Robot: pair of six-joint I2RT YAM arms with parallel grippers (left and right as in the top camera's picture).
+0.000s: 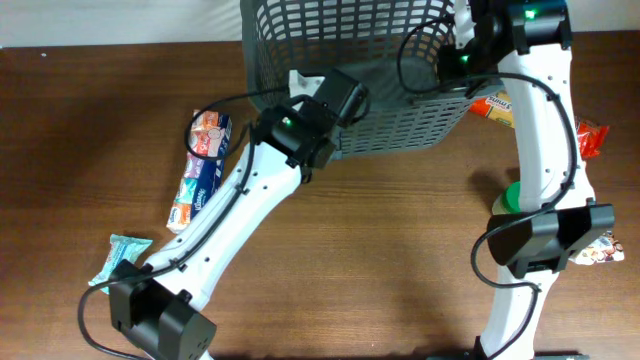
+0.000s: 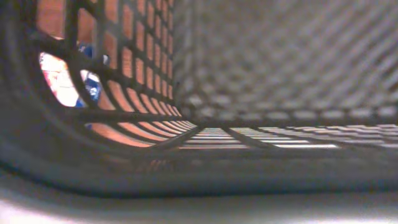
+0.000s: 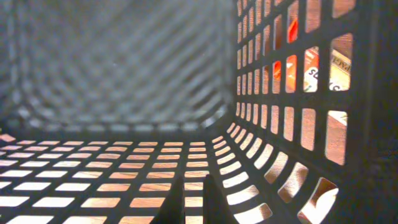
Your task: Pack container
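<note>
The container (image 1: pixel 300 40), a big dark grey lattice basket, stands at the table's far edge. My left gripper (image 1: pixel 345 95) reaches in at its near left corner. Its wrist view looks along the container's lattice wall (image 2: pixel 267 68), and a blurred grey band along the bottom hides the fingers. My right gripper (image 1: pixel 462 62) is at the container's right side. In the right wrist view it (image 3: pixel 193 186) sits inside the container (image 3: pixel 124 81), the dark fingertips (image 3: pixel 208 186) close together over slotted lattice with the wood of the table showing through. Nothing shows between them.
Left of the container lies a long tissue pack (image 1: pixel 195 185). A teal packet (image 1: pixel 120 255) lies near the left arm's base. To the right are an orange packet (image 1: pixel 495 105), a red packet (image 1: pixel 592 138), a green thing (image 1: pixel 512 197) and another packet (image 1: pixel 600 250).
</note>
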